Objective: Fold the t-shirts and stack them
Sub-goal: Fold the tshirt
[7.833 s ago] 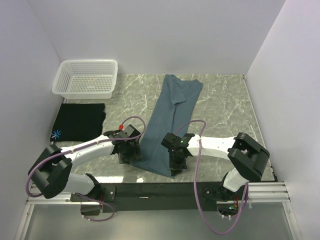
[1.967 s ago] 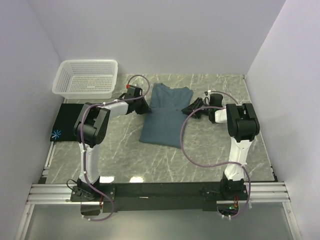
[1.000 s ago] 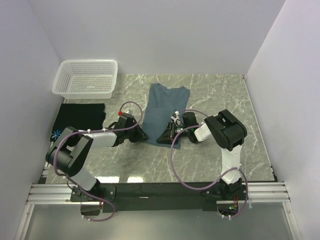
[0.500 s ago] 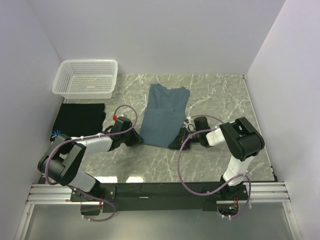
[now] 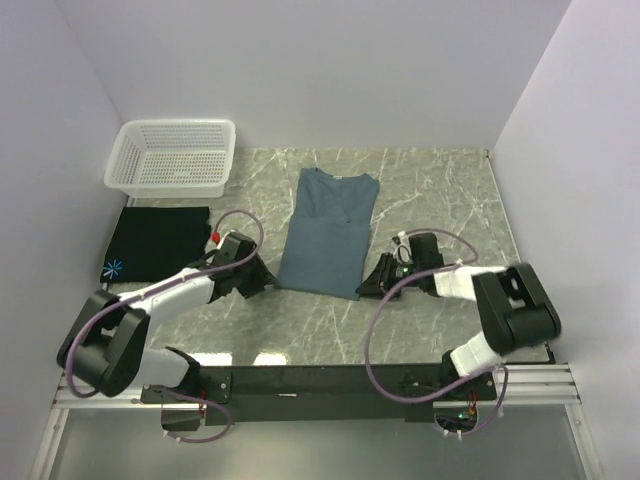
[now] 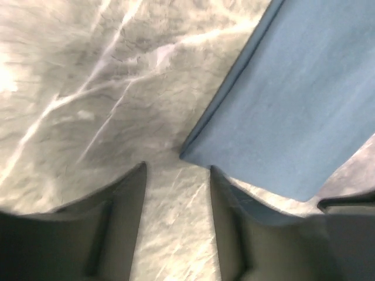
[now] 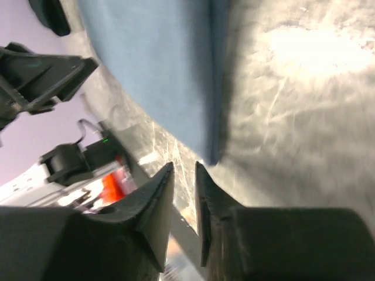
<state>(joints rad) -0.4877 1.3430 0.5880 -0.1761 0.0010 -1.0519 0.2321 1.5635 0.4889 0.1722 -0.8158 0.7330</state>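
The folded black t-shirt (image 5: 160, 243), with a light-blue starburst print (image 5: 113, 267) at its near-left corner, lies at the table's left edge. The left gripper (image 5: 262, 281), parted and empty, sits at the near-left corner of the slate-blue t-shirt (image 5: 325, 240), which is folded flat mid-table. The right gripper (image 5: 372, 285), parted by a narrow gap and empty, sits just beside the shirt's near-right corner.

White lattice basket (image 5: 170, 178), grey marble table (image 5: 440, 200)

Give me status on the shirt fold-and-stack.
Done: black cloth t-shirt with a light-blue starburst print lies folded at the left. In hand: plain slate-blue cloth t-shirt lies flat as a narrow rectangle; left gripper and right gripper sit at its near corners, both empty. To do: probably one more fold, then stacking; the shirts lie apart.
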